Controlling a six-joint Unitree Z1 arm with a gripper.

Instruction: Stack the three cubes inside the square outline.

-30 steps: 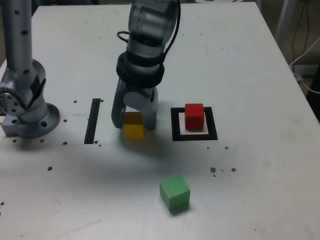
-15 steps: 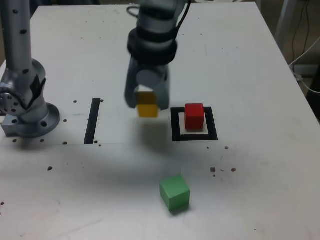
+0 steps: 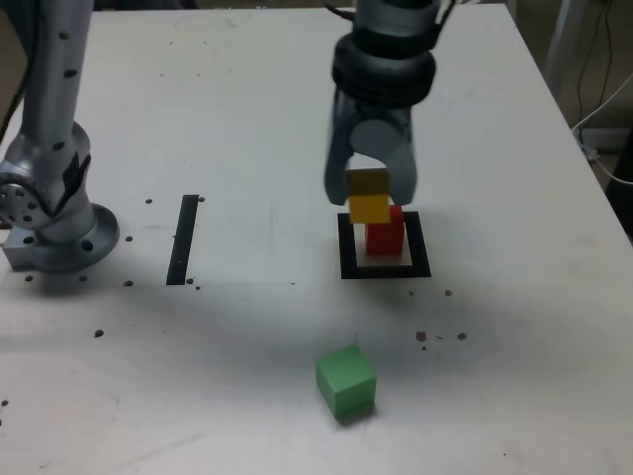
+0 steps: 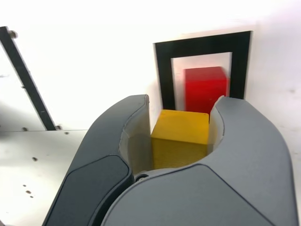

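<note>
The gripper (image 3: pixel 370 194) is clenched on the yellow cube (image 3: pixel 369 198), jaws pressed against two opposite faces, and the cube hangs in the air just above the red cube (image 3: pixel 385 234), a touch toward the exterior view's left of it and overlapping its upper corner from here. The red cube sits inside the square outline (image 3: pixel 347 255), toward the far side of the white interior. From the wrist, the yellow cube (image 4: pixel 180 137) fills the gap between the two dark fingers (image 4: pixel 115 141), with the red cube (image 4: pixel 206 89) and the outline (image 4: pixel 164 75) showing just past it. The green cube (image 3: pixel 346 381) lies alone on the table (image 3: pixel 514 376), well apart from the outline, toward the near edge and turned a little askew. Off to the exterior view's left runs a straight black strip (image 3: pixel 184 238), and beyond that stands the arm's grey base (image 3: pixel 54 228). Small dark specks dot the tabletop around the strip and near the outline. Nothing lies between the held cube and the red one.
</note>
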